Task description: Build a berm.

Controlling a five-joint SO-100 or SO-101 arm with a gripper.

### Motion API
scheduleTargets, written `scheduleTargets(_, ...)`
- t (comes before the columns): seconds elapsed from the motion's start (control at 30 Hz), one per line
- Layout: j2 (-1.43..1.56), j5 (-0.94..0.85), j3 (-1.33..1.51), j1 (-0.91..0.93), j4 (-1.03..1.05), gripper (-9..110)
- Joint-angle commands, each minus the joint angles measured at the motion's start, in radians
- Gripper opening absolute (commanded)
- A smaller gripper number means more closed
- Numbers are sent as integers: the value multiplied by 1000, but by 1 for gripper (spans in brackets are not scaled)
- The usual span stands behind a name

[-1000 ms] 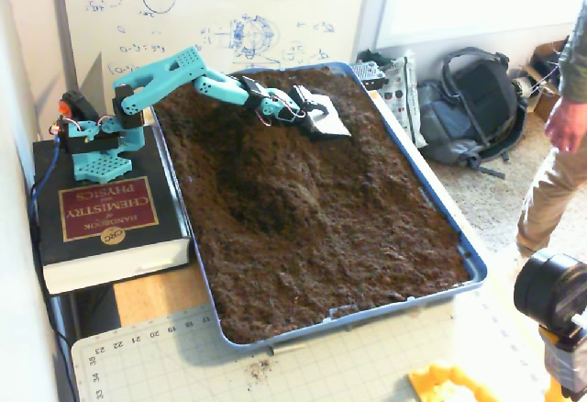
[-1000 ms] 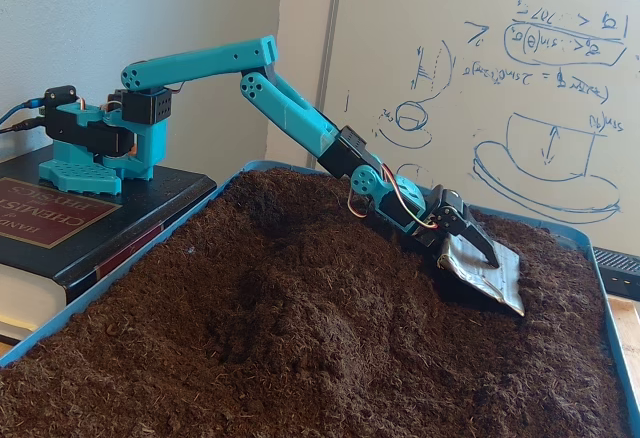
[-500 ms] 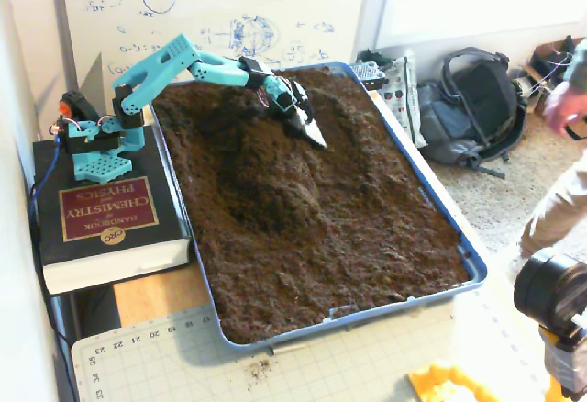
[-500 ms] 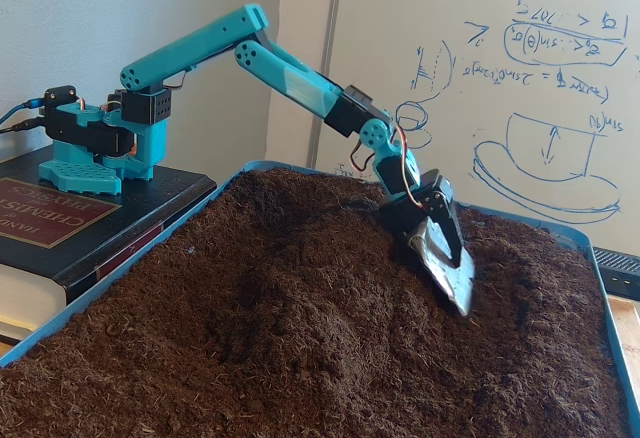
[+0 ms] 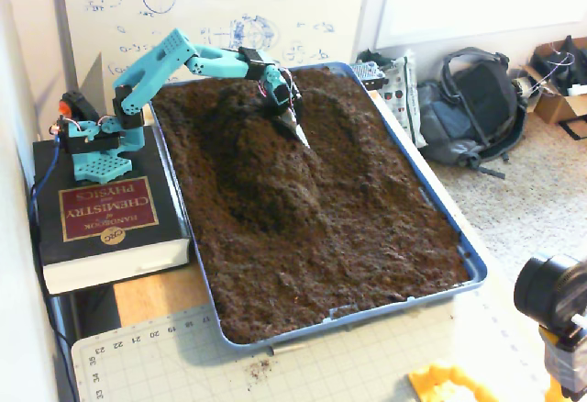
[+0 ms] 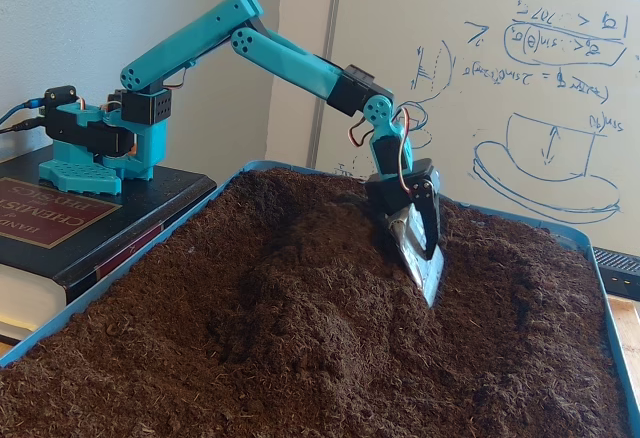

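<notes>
Pressing its metal blade (image 6: 422, 256) edge-down against the berm (image 5: 261, 159) flank, the gripper (image 6: 418, 248) stays clamped on it; firm, shallow strokes toward the ridge should suit.

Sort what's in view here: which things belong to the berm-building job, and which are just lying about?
Part of the job:
the berm
the blue tray of soil
the gripper, carrying a metal blade

Just lying about:
the chemistry handbook under the arm's base
the backpack
the whiteboard
the cutting mat
</notes>
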Motion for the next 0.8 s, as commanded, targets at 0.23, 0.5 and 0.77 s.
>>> scheduleTargets(0.23,264,11,-153,43,54,1)
scheduleTargets(0.5,434,-5,-117,115,114,1)
scheduleTargets(0.77,634,-8,21,78,634,1)
